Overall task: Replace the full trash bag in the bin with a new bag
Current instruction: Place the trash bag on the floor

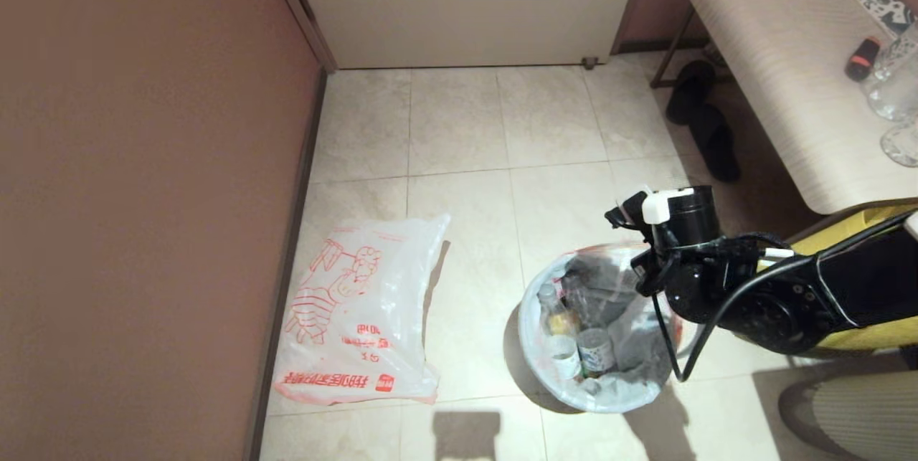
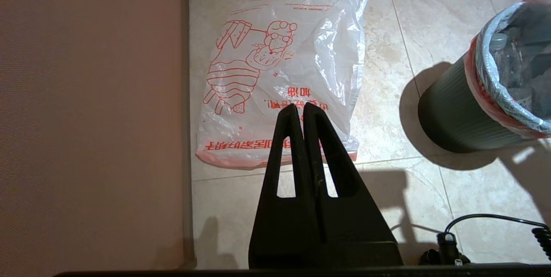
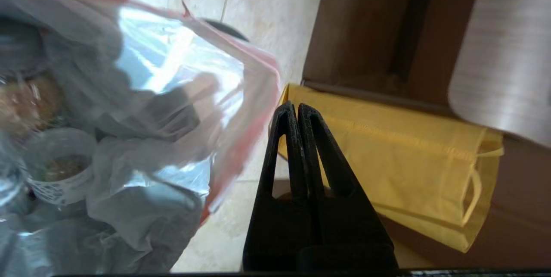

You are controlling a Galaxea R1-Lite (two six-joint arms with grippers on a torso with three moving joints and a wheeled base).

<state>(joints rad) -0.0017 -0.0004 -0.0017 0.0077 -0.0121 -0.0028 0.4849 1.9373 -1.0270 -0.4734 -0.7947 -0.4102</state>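
The bin (image 2: 452,113) stands on the tiled floor, lined with the full trash bag (image 1: 595,393), whose pink-red rim folds over its edge. Bottles and cups fill it. My right arm (image 1: 688,267) hangs over the bin's right side. In the right wrist view my right gripper (image 3: 297,107) is shut. The bag's rim (image 3: 254,109) runs right beside its fingers, and no plastic shows between them. The new bag (image 1: 366,310) lies flat by the left wall. My left gripper (image 2: 300,107) is shut and empty, held short of the new bag.
The brown wall (image 1: 143,196) closes the left side and a white door (image 1: 466,2) the back. A bench (image 1: 774,52) with glassware stands at the right, black slippers (image 1: 706,127) under it. A yellow bag (image 3: 400,152) lies right of the bin.
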